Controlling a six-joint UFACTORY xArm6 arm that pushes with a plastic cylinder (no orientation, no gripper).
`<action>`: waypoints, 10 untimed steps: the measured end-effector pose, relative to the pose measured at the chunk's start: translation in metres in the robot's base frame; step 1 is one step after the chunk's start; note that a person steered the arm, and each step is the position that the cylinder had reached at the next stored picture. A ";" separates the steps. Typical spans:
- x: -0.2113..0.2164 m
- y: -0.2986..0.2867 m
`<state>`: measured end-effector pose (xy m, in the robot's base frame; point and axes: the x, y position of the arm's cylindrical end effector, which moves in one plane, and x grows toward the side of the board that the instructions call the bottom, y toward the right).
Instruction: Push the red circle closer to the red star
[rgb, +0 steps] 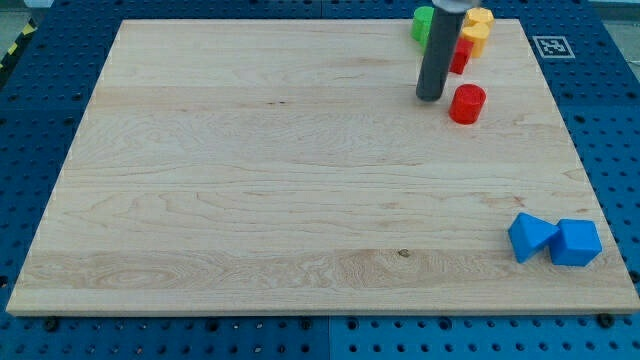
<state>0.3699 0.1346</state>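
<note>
The red circle (467, 104) is a short red cylinder on the wooden board near the view's top right. My tip (430, 97) stands just to the view's left of it, with a small gap. A second red block (460, 54), likely the red star, sits above the circle and is partly hidden by the rod. Two yellow blocks (477, 28) sit against its upper right. A green block (423, 23) lies at the top edge, left of the rod.
Two blue blocks (554, 239) lie side by side near the board's bottom right corner. A printed marker tag (551, 46) sits on the blue pegboard beyond the board's top right corner.
</note>
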 end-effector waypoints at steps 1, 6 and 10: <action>0.039 0.013; 0.034 0.034; -0.014 0.052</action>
<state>0.3555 0.1861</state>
